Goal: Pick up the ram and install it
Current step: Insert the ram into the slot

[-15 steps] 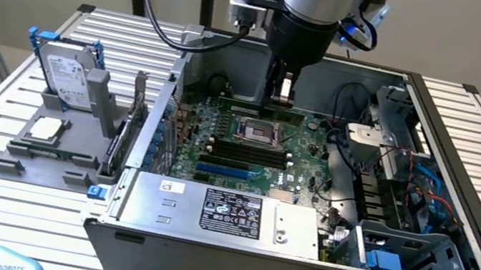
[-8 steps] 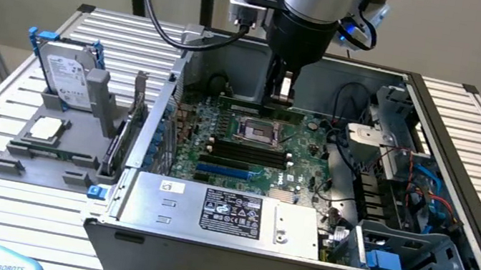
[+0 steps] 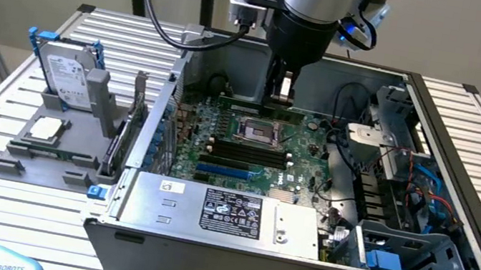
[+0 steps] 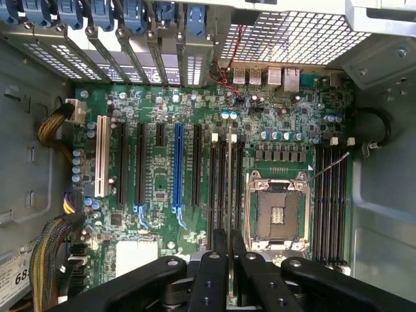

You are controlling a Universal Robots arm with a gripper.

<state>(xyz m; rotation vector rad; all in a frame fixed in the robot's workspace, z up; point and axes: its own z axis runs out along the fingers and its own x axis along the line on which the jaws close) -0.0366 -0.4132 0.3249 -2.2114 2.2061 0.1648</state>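
The ram (image 3: 255, 109) is a thin green stick that hangs level inside the open computer case (image 3: 465, 178), above the motherboard (image 3: 307, 145). My gripper (image 3: 280, 100) is shut on it from above. In the wrist view the ram (image 4: 229, 182) shows edge-on as a pale strip running out from between my black fingers (image 4: 218, 266). It lies in line with the black memory slots (image 4: 221, 175) beside the CPU socket (image 4: 276, 211). From the exterior view those slots (image 3: 248, 152) lie nearer the camera than the socket (image 3: 255, 131).
More black slots (image 4: 331, 195) sit on the socket's other side, and a long blue slot (image 4: 177, 169) lies among the expansion slots. The power supply (image 3: 219, 211), cables (image 3: 355, 175) and drive cage (image 3: 406, 252) crowd the case. A hard drive (image 3: 67, 71) stands on a grey fixture outside.
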